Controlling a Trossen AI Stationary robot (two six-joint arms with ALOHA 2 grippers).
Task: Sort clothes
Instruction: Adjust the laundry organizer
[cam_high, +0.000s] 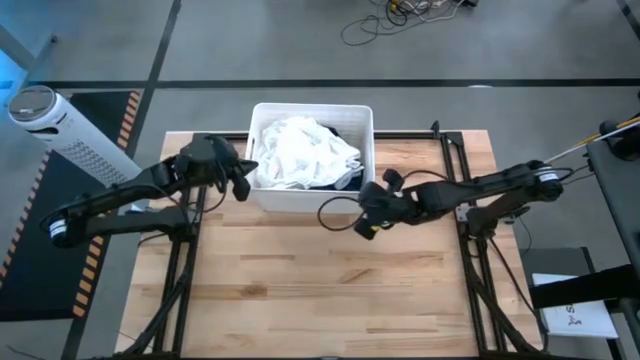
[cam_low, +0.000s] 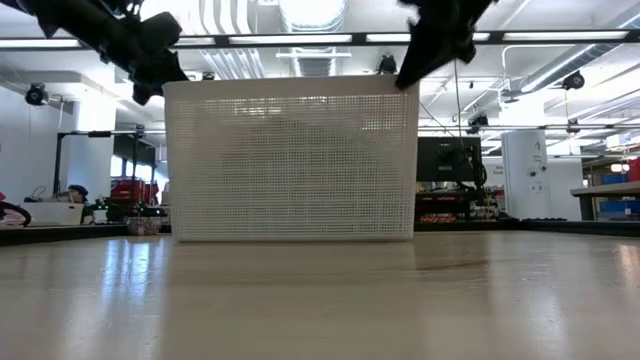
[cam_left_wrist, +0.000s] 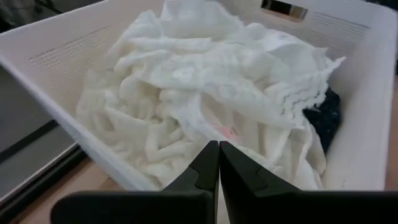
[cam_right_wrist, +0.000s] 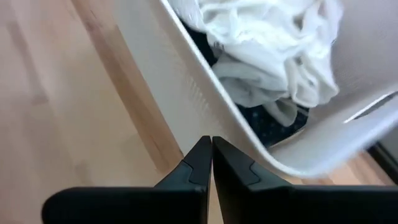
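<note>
Just beyond left fingers (cam_left_wrist: 218, 163): clothes (cam_left_wrist: 205, 93).

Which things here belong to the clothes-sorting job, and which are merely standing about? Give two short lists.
Part of the job:
- white clothes heaped in the basket
- dark patterned garment beneath them
- left gripper, shut, at the basket's left side
- right gripper, shut, at its right front corner
- white basket

Just about:
- wooden table
- white cylinder on the floor

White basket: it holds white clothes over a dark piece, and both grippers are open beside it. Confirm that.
Not quite: both grippers are shut. The wrist views show the left gripper and right gripper closed beside the white basket, which holds white clothes over a dark piece.
</note>
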